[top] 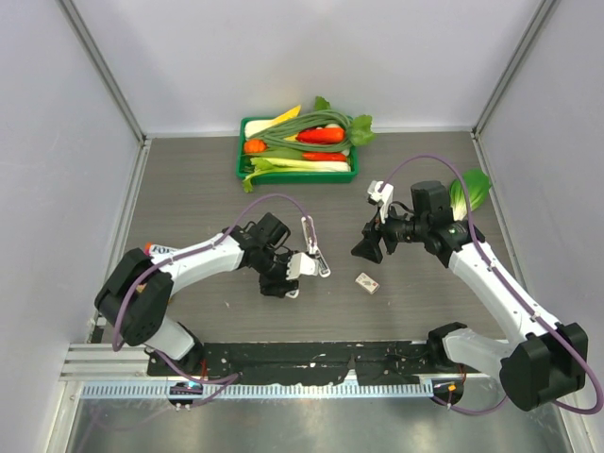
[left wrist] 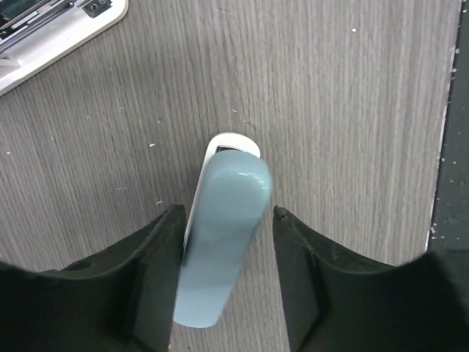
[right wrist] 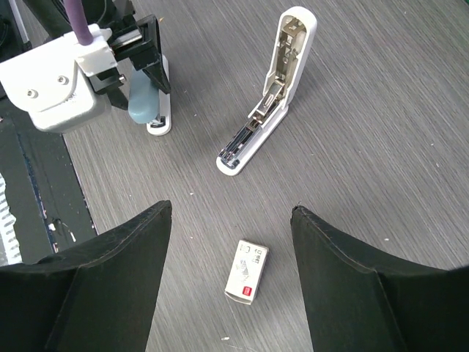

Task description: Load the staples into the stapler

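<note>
whitish staples box (right wrist: pixel 248 271) points lengthwise at open stapler (right wrist: pixel 267 95); right fingers (right wrist: pixel 110 279) apart, left fingers (left wrist: pixel 146 293) unclear.

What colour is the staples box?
The staples box is whitish with a red end patch, clearest in the right wrist view.

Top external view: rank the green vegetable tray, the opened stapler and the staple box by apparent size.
1. Green vegetable tray, clearly largest.
2. Opened stapler, a slim bar, mid-sized.
3. Staple box, smallest.
All sit at similar depth, so the order is safe.
</note>
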